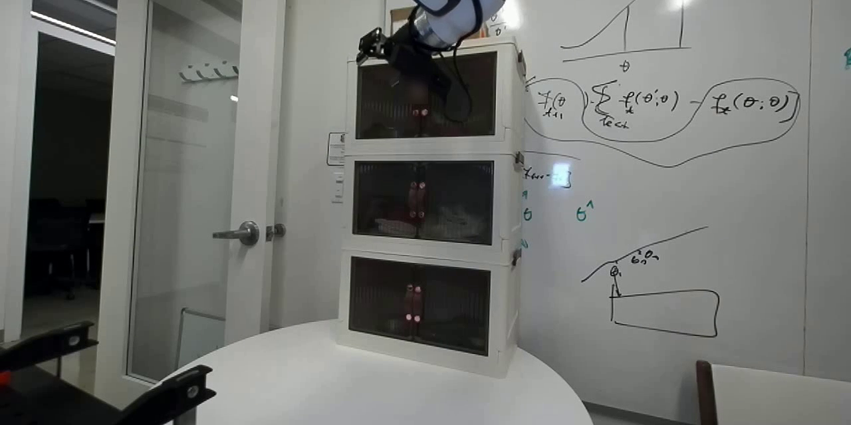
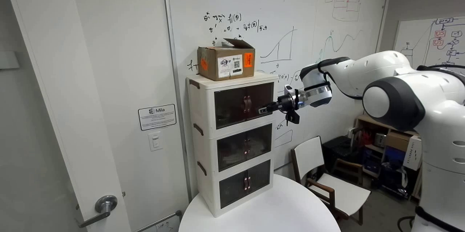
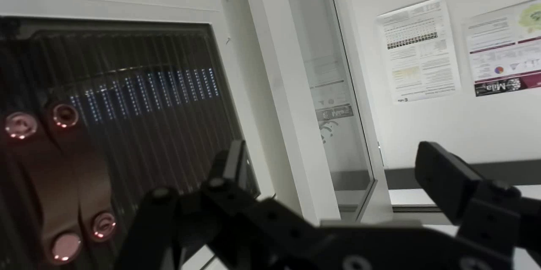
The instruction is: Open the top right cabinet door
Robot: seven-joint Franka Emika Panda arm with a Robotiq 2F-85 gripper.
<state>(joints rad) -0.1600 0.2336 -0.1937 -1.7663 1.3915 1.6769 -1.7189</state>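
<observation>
The top unit of the white cabinet has a dark tinted front in two doors with paired reddish-brown handles [image 2: 247, 104] at the middle. The top right cabinet door [image 2: 261, 96] is shut; it also shows in an exterior view [image 1: 483, 96], partly behind my wrist and cable. In the wrist view, the handles [image 3: 59, 177] stand at the left, beside a dark panel [image 3: 165, 135]. My gripper [image 2: 265, 109] is in front of the top unit, apparently clear of it. It also shows in an exterior view [image 1: 369, 46]. In the wrist view, its fingers [image 3: 331, 151] are wide open with nothing between them.
A cardboard box [image 2: 227, 59] stands on the cabinet. Two similar shut units [image 2: 244, 146] are below, on a round white table [image 2: 290, 206]. A chair [image 2: 338, 184] is beside the table. A glass-paned room door [image 1: 259, 145] stands open near the cabinet.
</observation>
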